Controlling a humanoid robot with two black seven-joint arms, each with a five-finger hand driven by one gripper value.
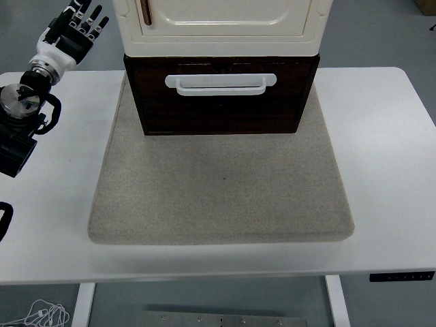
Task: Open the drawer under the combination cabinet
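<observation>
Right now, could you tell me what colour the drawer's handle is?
White, on the dark brown drawer; the handle shows best in the head view.

The left arm (24, 116) reaches in left of the cabinet (221, 24). Its left hand (68, 30) is raised beside the cabinet's upper part, fingers (85, 15) spread, holding nothing
</observation>
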